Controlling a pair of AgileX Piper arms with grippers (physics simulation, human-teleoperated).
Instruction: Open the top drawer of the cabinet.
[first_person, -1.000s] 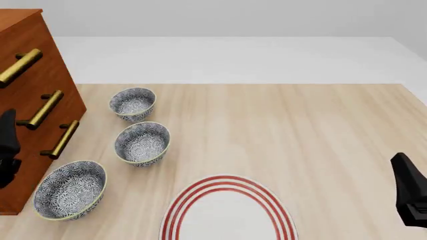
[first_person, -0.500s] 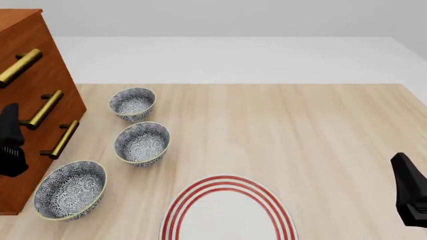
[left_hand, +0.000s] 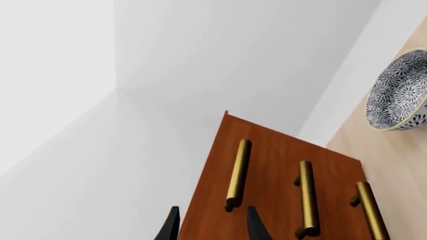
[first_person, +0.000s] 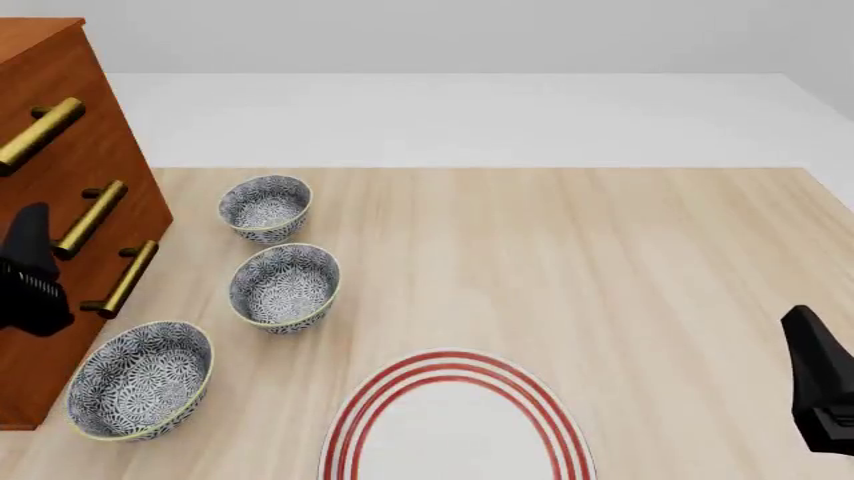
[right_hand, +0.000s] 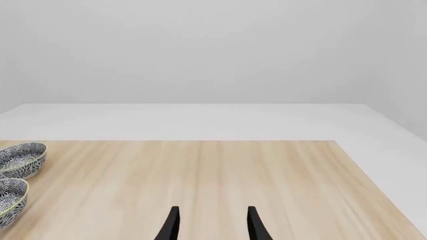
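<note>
Reddish-brown wood: the tall cabinet (first_person: 74, 150) of three stacked drawers stands at the table's far left, and its top drawer (left_hand: 223, 165) sits closed, flush with the two below. My left pincer (left_hand: 210, 225) hangs in front of the cabinet face, fingers apart, near the lower end of the top drawer's brass bar handle (left_hand: 237, 172) but not touching it. My right pincer (right_hand: 212, 224) rests apart over bare pale wooden table (right_hand: 220, 175).

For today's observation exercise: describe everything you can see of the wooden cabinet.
The cabinet is tall, reddish-brown and wood-like, standing on the table at its left edge. Three brass bar handles run down its front; the top drawer looks shut. The left gripper, jaws parted, hovers before it without touching. The nearest patterned bowl sits close beside its base.
</note>
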